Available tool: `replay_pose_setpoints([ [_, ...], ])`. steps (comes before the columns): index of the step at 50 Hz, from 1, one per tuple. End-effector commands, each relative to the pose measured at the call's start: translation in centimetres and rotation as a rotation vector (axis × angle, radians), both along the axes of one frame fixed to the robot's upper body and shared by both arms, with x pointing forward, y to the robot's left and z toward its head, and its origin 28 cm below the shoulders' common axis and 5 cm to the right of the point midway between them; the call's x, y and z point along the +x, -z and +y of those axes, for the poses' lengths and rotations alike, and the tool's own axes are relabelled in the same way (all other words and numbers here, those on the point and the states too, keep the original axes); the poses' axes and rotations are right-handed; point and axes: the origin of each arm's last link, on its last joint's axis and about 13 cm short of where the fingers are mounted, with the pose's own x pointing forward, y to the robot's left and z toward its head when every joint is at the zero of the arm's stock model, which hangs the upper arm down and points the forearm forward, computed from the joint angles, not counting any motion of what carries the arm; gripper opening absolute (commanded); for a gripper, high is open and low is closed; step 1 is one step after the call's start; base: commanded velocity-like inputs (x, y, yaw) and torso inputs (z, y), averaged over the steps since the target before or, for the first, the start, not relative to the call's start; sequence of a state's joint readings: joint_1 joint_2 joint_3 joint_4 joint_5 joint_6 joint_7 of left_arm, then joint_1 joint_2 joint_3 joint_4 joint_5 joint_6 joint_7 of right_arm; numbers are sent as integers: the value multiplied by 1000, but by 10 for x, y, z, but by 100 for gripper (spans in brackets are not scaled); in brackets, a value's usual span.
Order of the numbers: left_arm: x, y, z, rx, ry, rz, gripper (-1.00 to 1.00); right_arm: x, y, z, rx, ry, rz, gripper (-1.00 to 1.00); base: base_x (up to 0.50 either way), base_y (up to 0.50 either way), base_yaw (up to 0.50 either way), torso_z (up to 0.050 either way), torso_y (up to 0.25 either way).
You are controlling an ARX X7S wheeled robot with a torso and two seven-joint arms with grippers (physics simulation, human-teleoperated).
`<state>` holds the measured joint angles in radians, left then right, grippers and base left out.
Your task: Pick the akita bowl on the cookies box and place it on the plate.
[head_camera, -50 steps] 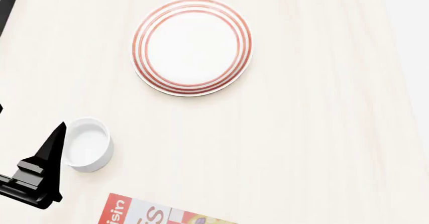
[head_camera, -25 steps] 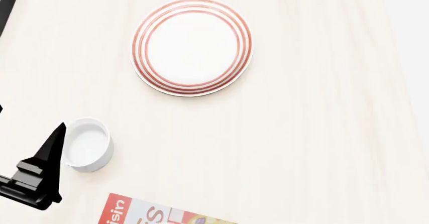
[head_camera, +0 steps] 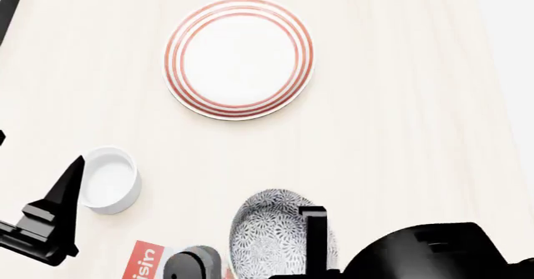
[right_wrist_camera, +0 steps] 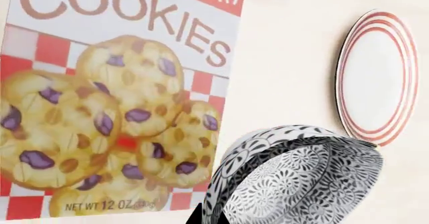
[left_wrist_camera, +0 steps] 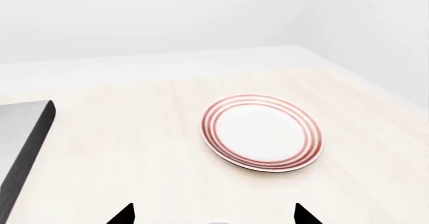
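The akita bowl (head_camera: 271,232), speckled grey and white, is tilted on its side with my right gripper (head_camera: 316,226) shut on its rim. One black finger (head_camera: 313,235) lies across its pale inside. In the right wrist view the bowl (right_wrist_camera: 298,176) sits at the edge of the cookies box (right_wrist_camera: 114,93), with a black fingertip (right_wrist_camera: 194,216) against its outer wall. Only a corner of the box (head_camera: 144,263) shows in the head view. The red-ringed plate (head_camera: 239,58) lies bare farther back, also seen as plate (left_wrist_camera: 262,132) and plate (right_wrist_camera: 377,76). My left gripper (left_wrist_camera: 214,216) stands open.
A small plain white cup (head_camera: 110,179) stands right beside my left gripper's finger (head_camera: 67,188). A dark grey slab (left_wrist_camera: 23,148) lies along the table's left side. The right arm's black body (head_camera: 434,254) fills the lower right of the head view.
My right arm has come into the head view from the bottom edge, carrying the bowl and covering most of the box. The left arm has barely shifted.
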<state>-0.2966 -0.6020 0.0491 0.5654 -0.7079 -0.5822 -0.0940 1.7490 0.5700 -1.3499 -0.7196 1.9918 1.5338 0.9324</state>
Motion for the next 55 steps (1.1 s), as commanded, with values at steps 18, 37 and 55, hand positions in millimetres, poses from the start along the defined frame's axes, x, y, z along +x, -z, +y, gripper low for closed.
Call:
replay_pose_setpoints([
  [18,-1,2,-2,17,21,-12,100,75,-45,-18,-11,146,-247,-100,0,0,0,0,0],
  [37,-1,3,-4,26,33,-40,100,134,-43,-8,20,178,-382,-100,0,0,0,0,0],
  [55,0,4,-5,27,49,-36,100,182,-27,9,19,165,-489,-100,0,0,0,0,0],
])
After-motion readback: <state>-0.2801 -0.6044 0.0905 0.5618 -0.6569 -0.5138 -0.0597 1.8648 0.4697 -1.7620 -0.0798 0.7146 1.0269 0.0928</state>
